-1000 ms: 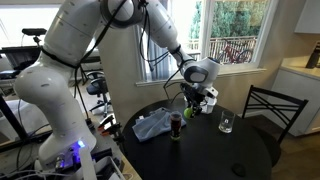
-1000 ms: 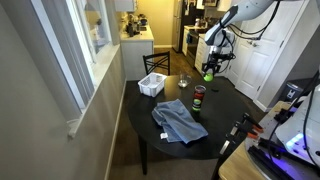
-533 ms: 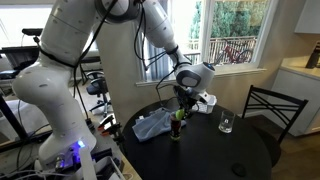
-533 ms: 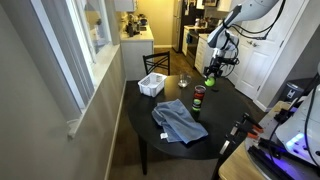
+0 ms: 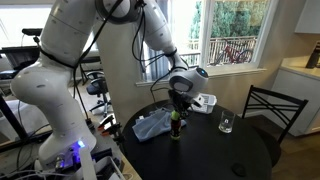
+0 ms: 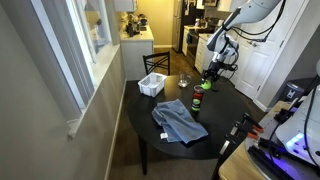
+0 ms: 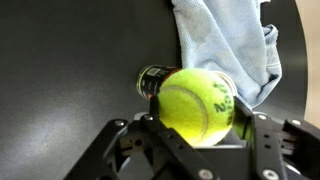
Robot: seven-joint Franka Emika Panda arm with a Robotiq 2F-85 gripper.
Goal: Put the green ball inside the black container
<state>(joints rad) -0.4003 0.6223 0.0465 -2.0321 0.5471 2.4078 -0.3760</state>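
Observation:
My gripper [image 7: 196,125] is shut on the green ball [image 7: 196,104], a yellow-green tennis ball with black print. The black container [image 7: 152,79], a dark cylindrical cup, stands beside the ball and is mostly hidden by it in the wrist view. In both exterior views the gripper [image 5: 180,103] [image 6: 205,80] hangs close to the container [image 5: 176,127] [image 6: 198,100] on the round black table [image 5: 220,150] [image 6: 215,110]. The ball [image 6: 204,84] shows as a green spot between the fingers.
A blue-grey cloth [image 5: 153,124] [image 6: 178,121] [image 7: 225,45] lies beside the container. A clear glass [image 5: 226,123] [image 6: 184,80] and a white slatted basket [image 6: 152,85] [image 5: 205,101] stand on the table. A black chair [image 5: 270,108] stands at the table's edge.
The gripper with the ball has moved sideways across the table and down, closer to the container but not yet above it.

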